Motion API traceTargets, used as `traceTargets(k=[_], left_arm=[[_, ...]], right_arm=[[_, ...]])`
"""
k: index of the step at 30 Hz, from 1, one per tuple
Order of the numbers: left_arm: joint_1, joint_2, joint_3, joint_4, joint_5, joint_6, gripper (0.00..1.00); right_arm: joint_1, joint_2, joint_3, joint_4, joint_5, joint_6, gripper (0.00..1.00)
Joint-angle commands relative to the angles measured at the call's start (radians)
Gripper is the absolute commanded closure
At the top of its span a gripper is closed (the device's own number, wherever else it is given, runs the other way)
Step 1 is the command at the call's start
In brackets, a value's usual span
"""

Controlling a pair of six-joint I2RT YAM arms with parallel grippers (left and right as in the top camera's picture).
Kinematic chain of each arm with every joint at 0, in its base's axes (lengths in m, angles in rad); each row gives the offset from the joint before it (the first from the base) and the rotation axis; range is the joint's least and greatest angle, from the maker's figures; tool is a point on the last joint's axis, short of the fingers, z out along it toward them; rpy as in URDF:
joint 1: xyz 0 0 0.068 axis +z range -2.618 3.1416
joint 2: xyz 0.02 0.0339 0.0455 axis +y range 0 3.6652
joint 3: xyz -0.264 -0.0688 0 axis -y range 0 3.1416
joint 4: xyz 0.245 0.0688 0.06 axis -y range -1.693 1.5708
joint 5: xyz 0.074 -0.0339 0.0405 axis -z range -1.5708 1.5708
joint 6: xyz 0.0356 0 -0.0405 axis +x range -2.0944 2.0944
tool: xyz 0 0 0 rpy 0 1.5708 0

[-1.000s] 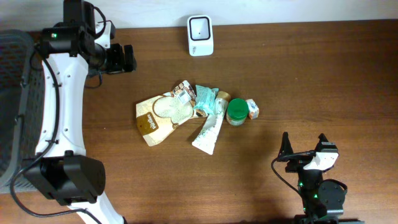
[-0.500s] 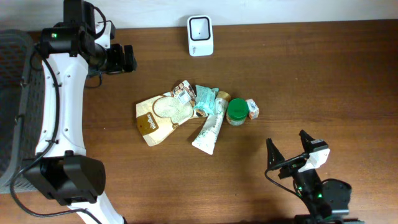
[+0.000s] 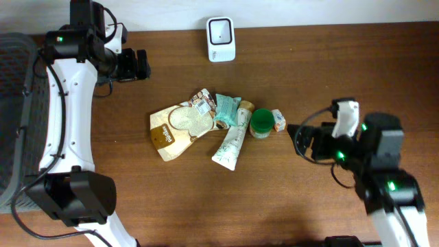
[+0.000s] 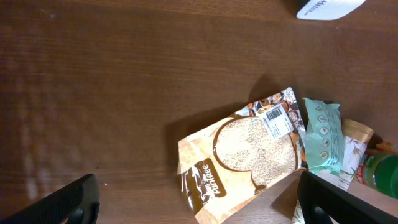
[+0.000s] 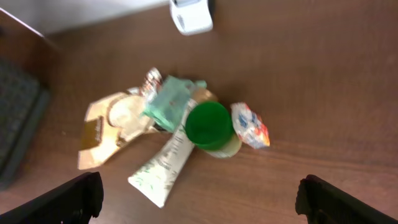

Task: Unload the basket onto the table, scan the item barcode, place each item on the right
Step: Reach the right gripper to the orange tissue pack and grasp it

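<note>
Moved up from the near edge of the table (image 3: 357,75) since the earlier frame, the right gripper (image 3: 296,140) is held wide open and empty just right of the item pile. A green-lidded jar (image 3: 260,122), white tube (image 3: 230,145), teal packet (image 3: 226,110) and barcoded brown pouch (image 3: 177,125) are clustered mid-table. Farther back, the scanner (image 3: 221,39) is seen, and the left gripper (image 3: 143,64) is spread open, empty.

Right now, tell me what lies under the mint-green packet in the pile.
The mint-green packet rests across the edge of the brown pouch and the upper end of the white tube. Anything else beneath it is covered and cannot be made out.
</note>
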Motion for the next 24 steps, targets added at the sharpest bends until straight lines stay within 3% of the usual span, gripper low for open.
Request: traceTargets(k=[1, 3, 5, 9, 14, 24], left_arm=[[0.003, 0.002, 0.001, -0.001, 0.010, 0.019, 0.01], [0.003, 0.002, 0.001, -0.001, 0.010, 0.019, 0.01], [0.003, 0.002, 0.001, -0.001, 0.010, 0.019, 0.01], [0.003, 0.002, 0.001, -0.001, 0.010, 0.019, 0.01], [0.003, 0.002, 0.001, -0.001, 0.010, 0.019, 0.01], [0.003, 0.002, 0.001, -0.001, 0.010, 0.019, 0.01]], right_arm=[[0.006, 0.151, 0.014, -0.004, 0.021, -0.014, 0.04], [0.005, 0.235, 0.014, -0.005, 0.063, -0.014, 0.17], [0.006, 0.336, 0.014, -0.002, 0.087, -0.014, 0.39], [0.007, 0.482, 0.014, 0.028, 0.085, -0.015, 0.72], [0.007, 0.652, 0.014, 0.105, -0.017, -0.014, 0.73], [0.007, 0.768, 0.013, 0.235, -0.126, 0.047, 0.74]])
